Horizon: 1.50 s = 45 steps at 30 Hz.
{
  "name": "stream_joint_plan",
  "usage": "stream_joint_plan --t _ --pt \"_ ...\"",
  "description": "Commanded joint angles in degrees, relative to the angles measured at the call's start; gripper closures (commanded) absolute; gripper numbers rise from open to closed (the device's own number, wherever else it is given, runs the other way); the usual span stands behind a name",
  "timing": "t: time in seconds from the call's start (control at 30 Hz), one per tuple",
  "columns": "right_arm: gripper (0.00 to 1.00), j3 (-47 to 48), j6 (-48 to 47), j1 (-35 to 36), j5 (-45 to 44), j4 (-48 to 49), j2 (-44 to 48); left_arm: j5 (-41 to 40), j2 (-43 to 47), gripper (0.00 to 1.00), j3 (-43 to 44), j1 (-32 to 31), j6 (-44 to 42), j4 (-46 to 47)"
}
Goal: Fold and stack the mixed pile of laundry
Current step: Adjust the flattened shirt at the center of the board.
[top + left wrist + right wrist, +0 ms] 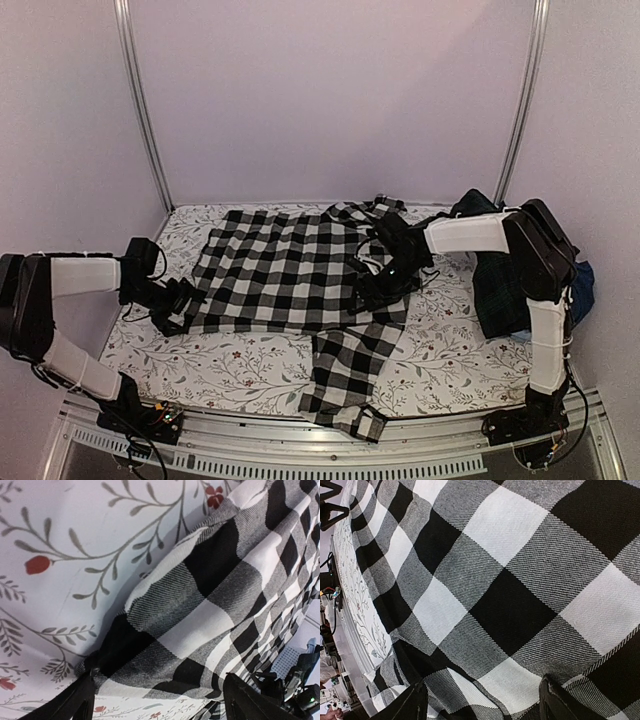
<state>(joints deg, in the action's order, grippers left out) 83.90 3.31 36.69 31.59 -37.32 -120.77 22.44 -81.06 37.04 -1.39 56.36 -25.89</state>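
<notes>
Black-and-white checked shirt: left tool at edge, right tool over it.

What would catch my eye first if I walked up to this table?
The big black-and-white checked shirt lies spread across the middle of the floral table covering, with one sleeve trailing toward the near edge. Two robot arms meet it from either side: the left gripper at its left edge and the right gripper over its right side. A dark plaid garment sits heaped at the far right, beside the right arm.
</notes>
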Motion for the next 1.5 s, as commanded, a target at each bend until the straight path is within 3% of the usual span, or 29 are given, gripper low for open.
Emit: stream_joint_plan --t 0.0,0.17,0.3,0.5,0.57,0.8,1.0,1.1,1.17,1.23,1.3,1.47 --pt "0.24 -3.87 -0.78 -0.1 -5.72 -2.8 -1.97 -4.06 2.42 0.11 -1.94 0.29 2.86 -7.92" --pt "0.25 -4.97 1.25 -0.75 -5.81 -2.71 -2.01 -2.43 -0.56 0.13 -2.28 0.16 3.0 -8.76" --pt "0.25 -4.35 1.9 -1.54 -5.64 -3.21 -2.0 -6.36 4.84 0.11 -0.99 0.32 2.95 -13.71" --pt "0.25 -4.07 2.46 -2.32 -5.69 -3.55 -2.0 -6.03 8.17 0.15 0.9 -0.14 -1.06 -12.34" --pt "0.26 -4.25 2.68 -2.32 -5.36 -3.64 -2.06 -2.7 9.64 0.23 2.07 -0.32 -3.55 -7.98" --pt "0.26 -4.21 3.19 -2.58 -5.06 -4.04 -2.14 -2.7 3.04 0.45 1.4 -0.95 -3.15 -12.97" --pt "0.26 -3.61 2.97 -3.01 -5.66 -5.35 -2.33 -4.41 1.77 0.48 -1.97 -0.81 -0.65 -15.17" --pt "0.26 -3.86 2.93 -3.11 -5.6 -5.49 -2.19 -1.42 0.84 0.48 -4.7 -0.9 -0.07 -10.63" --pt "0.26 -4.04 3.01 -3.13 -5.43 -5.4 -2.16 1.41 -1.01 0.58 -5.8 -0.9 -0.41 -5.11" --pt "0.26 -4.13 3.06 -3.27 -5.32 -5.33 -2.26 1.67 -1.76 0.8 -3.82 -0.96 -1.2 -2.01" --pt "0.26 -4.38 3.32 -3.94 -5.04 -5.03 -2.42 -0.83 -0.48 0.93 1.83 -1.7 -2.17 -2.2" --pt "0.28 -5.06 4.68 -5.91 -4.38 -4.23 -2.49 -11.68 -1.79 1.0 25.36 -9.38 -12.29 -10.94"
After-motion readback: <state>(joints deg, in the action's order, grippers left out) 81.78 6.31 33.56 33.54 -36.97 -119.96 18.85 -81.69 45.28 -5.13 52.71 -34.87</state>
